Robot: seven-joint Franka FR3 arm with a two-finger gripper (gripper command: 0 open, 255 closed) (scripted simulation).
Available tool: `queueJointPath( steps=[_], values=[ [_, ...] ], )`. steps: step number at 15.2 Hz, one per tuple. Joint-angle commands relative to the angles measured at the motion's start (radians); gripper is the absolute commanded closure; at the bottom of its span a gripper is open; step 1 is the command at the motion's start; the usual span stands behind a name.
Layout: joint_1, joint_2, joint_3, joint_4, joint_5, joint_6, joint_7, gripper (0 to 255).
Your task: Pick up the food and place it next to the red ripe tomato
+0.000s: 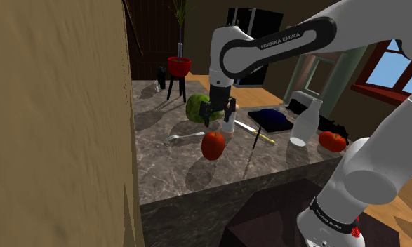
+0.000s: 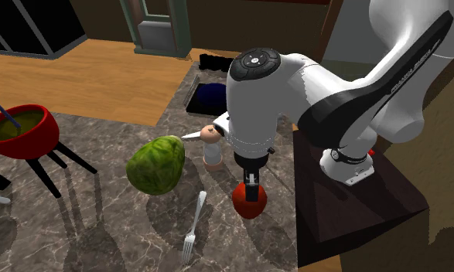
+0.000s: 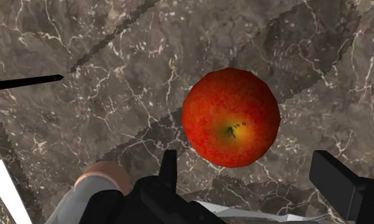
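Observed: the end effector (image 2: 250, 182) hangs above the marble bench (image 1: 162, 172), pointing downward, with the white arm (image 1: 281, 43) bent over it. In the wrist view its two black fingers (image 3: 168, 168) stand apart and clasp nothing. The food item, a red apple (image 3: 230, 117) with a yellowish patch around its stem, sits on the bench directly beneath the end effector; the fingers do not touch it. In the shoulder view the apple is near the middle of the bench, and the red tomato (image 1: 331, 141) lies well apart from it toward that view's right, close to the bench edge and just beside a white bottle (image 1: 304, 125). A small pale bottle with a cork top (image 2: 211, 148) stands just beside the end effector, and a green round melon-like item (image 2: 156, 164) rests a little further off on the second exterior view's left. A silver fork (image 2: 192, 226) lies flat on the bench near the apple. A knife with a yellow handle (image 1: 255, 131) lies between the corked bottle and the white bottle. A dark blue tray (image 1: 271, 118) sits behind the knife. A red bowl on black legs (image 2: 20, 131) stands toward the far corner of the bench.
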Motion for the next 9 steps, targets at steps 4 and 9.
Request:
queueJointPath(
  steps=[4,9],
  values=[
    [0.001,0.025,0.003,-0.055,-0.003,0.078,0.005,0],
    [0.001,0.025,0.003,-0.055,-0.003,0.078,0.005,0]
  ],
)
